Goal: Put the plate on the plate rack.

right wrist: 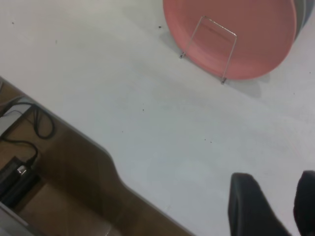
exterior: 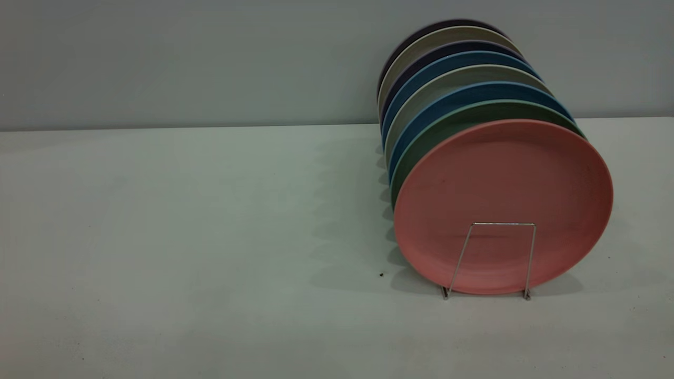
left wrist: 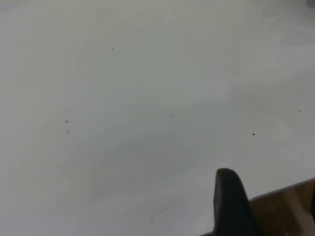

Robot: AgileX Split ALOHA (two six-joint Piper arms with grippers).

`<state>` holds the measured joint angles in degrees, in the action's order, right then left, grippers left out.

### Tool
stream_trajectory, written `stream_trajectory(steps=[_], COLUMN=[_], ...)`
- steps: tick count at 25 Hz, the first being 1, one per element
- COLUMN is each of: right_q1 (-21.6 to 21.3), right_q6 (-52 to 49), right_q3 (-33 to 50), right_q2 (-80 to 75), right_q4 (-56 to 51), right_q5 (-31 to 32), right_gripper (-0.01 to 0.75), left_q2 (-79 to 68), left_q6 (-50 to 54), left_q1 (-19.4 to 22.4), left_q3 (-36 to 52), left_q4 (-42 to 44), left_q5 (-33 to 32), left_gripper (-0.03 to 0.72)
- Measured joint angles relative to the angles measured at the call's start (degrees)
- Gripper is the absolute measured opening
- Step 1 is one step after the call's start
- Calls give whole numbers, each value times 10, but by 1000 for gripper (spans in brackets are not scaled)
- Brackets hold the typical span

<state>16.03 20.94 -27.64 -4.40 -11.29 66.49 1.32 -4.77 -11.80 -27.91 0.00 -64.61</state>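
Since the plate [exterior: 503, 205] already stands upright in the plate rack [exterior: 497, 258], frontmost, behind its last wire loop, your main risk is knocking it over. Your right gripper [right wrist: 273, 206] hangs spread and empty near the table edge; the left gripper is partly open and empty, so withdraw clear of the rack.

Neither arm appears in the exterior view. The right gripper [right wrist: 273, 206] shows in its wrist view as two dark fingers [right wrist: 248, 204] parted by a gap. Of the left gripper only one dark finger [left wrist: 230, 204] shows.
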Motion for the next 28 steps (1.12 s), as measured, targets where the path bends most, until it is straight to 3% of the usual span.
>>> stream_trajectory(steps=[14,17,22,28], right_q1=[-6,-55,-165,-182], right_q6=[0,0,0,0], right_q3=[0,0,0,0], right_q2=[0,3,52,54], right_q4=[0,-1,-1,-2], right_q5=[0,0,2,6], right_gripper=[243,243,243,243], left_q2=[0,0,0,0], left_q6=[0,0,0,0], left_q1=[0,9,66,140], left_q3=[0,0,0,0], left_q4=[0,0,0,0], left_q5=[-1,-1,-1,-1], left_gripper=[427,427,427,427])
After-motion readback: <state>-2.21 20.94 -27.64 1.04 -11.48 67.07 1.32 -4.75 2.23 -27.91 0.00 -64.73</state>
